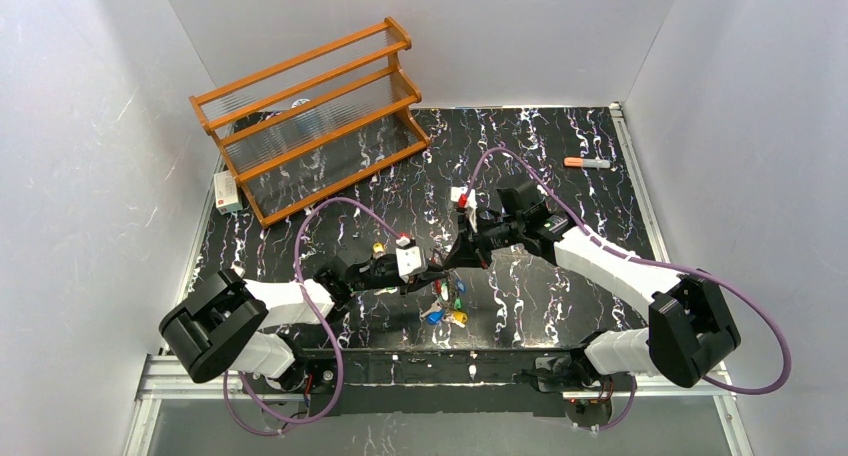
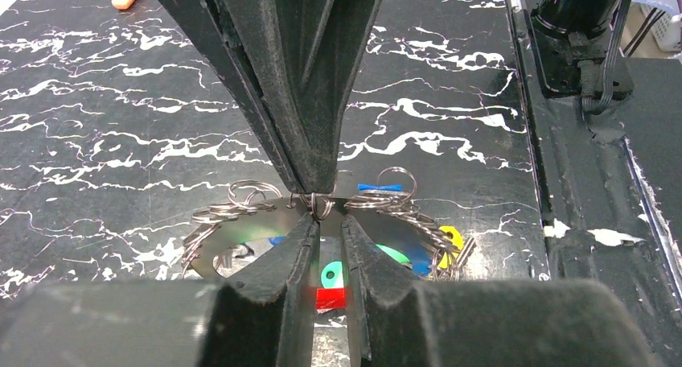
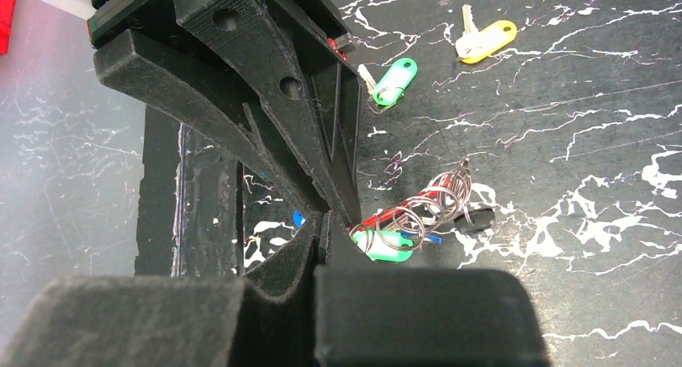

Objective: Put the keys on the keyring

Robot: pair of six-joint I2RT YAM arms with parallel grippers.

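Left pincer (image 2: 328, 220) reaches in from the left with its jaws drawn narrow, a thin slit between them. A small loop of wire sits at the tips, and whether it is pinched cannot be told. Beside that arm two loose keys lie flat on the black, white-veined desk (image 1: 520, 146), well apart from the ring: a small metal green-tagged key (image 3: 392, 81) and a yellow-tagged key (image 3: 485, 41). At the centre, where the two sets of fingertips meet, is the dark thin wire keyring (image 2: 378, 202) with a red arc. It is strung with small steel split rings and with green, blue and yellow tags clustered on its near side. Right pincer (image 3: 325, 220) meets it from the right, jaws pressed together on the wire. Far right, towards the back, lies an orange-capped marker (image 1: 587, 162).
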